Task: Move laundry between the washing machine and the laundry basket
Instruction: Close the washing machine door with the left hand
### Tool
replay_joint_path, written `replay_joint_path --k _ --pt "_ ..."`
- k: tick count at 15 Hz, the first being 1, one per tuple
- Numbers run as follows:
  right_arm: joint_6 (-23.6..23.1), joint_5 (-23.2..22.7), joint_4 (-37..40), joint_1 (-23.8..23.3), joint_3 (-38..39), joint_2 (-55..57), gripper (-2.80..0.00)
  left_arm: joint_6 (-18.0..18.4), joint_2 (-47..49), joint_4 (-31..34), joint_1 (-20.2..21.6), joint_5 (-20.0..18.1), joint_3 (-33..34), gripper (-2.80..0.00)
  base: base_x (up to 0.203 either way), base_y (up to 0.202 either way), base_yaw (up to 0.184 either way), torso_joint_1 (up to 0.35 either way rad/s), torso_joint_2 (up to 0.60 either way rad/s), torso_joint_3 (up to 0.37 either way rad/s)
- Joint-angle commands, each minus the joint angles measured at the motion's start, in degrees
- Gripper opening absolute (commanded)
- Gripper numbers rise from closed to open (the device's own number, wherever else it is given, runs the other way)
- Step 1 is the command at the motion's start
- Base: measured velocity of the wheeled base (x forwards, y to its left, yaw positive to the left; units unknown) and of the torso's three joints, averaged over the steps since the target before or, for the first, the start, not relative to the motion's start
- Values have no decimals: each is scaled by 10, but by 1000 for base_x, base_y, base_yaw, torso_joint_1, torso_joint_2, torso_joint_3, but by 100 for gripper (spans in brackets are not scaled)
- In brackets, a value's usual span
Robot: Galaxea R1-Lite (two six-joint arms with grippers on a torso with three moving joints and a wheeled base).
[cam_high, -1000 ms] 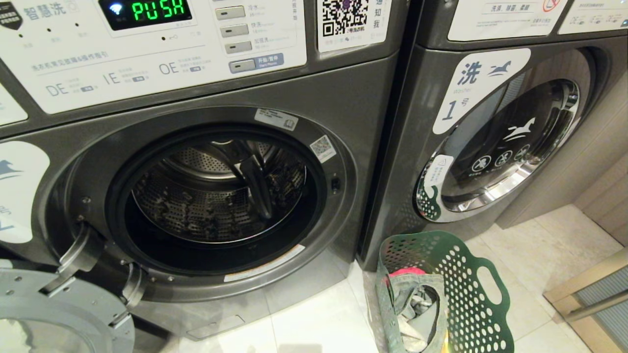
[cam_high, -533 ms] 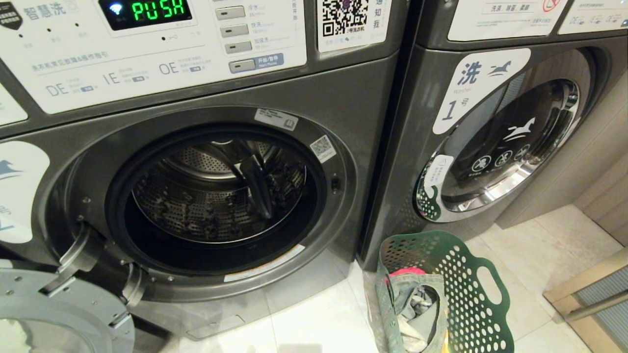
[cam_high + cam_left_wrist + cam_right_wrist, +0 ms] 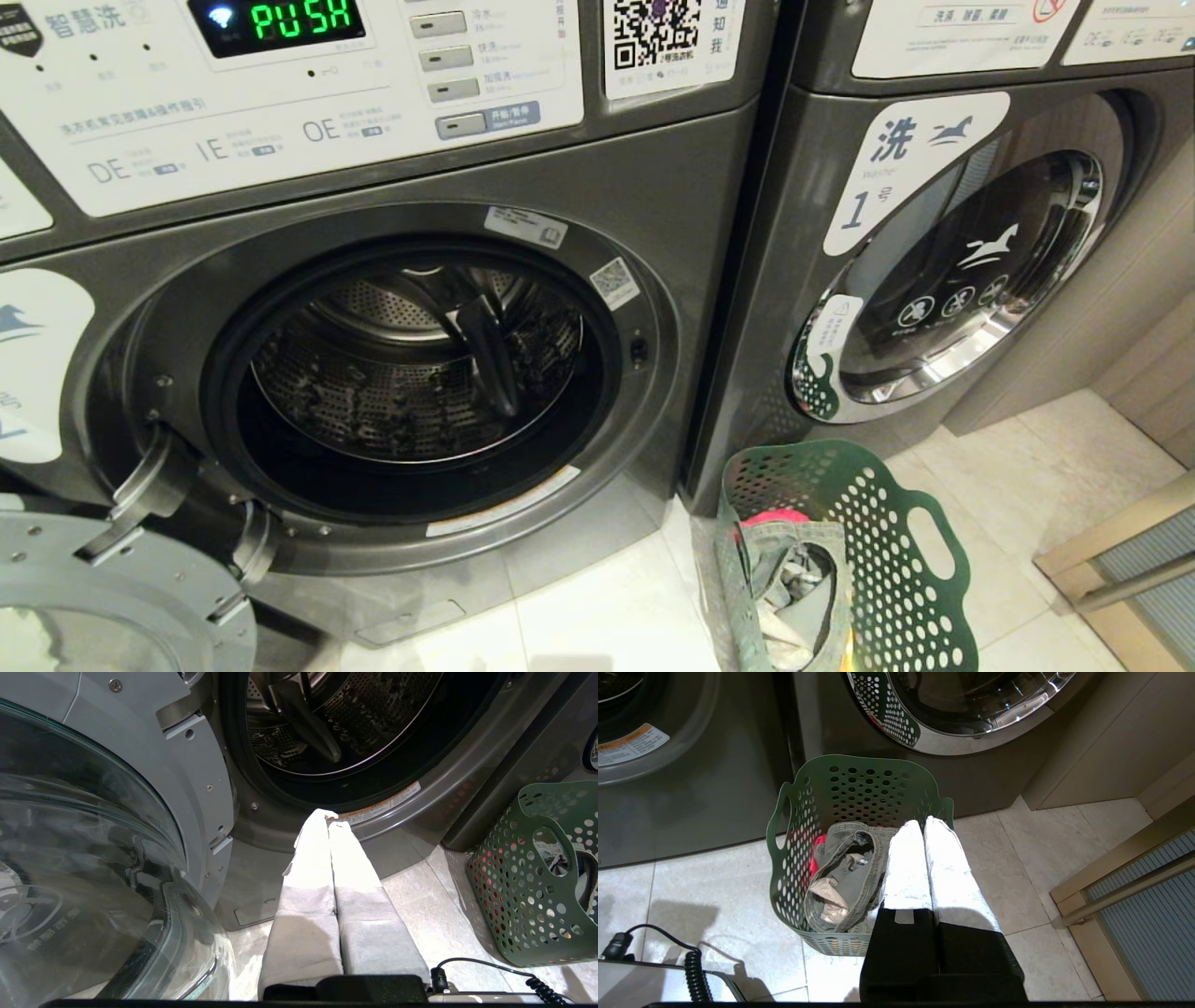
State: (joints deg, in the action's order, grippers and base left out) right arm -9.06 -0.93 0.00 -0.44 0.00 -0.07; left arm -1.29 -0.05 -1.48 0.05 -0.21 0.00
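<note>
Open washing machine (image 3: 411, 373) beside green laundry basket (image 3: 887, 560) holding clothes (image 3: 789, 579)

The grey washing machine (image 3: 653, 187) stands with its door (image 3: 112, 597) swung open and drum bare; beside it, the green perforated laundry basket (image 3: 887, 560) holds crumpled clothes (image 3: 794, 579).

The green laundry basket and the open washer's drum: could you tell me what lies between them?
Only the open washer's grey front rim and bare floor tile separate basket from drum, in the head view.
</note>
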Motion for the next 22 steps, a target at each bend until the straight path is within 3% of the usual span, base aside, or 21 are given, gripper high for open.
replay_joint_path --k 1,18,22 --pt "-1 0 0 0 0 1 -280 0 0 0 0 0 6 -280 0 0 0 0 0 0" --pt "11 2 2 0 0 1 -280 0 0 0 0 0 6 -280 0 0 0 0 0 0" --pt "11 2 3 0 0 1 -280 0 0 0 0 0 6 -280 0 0 0 -34 232 183"
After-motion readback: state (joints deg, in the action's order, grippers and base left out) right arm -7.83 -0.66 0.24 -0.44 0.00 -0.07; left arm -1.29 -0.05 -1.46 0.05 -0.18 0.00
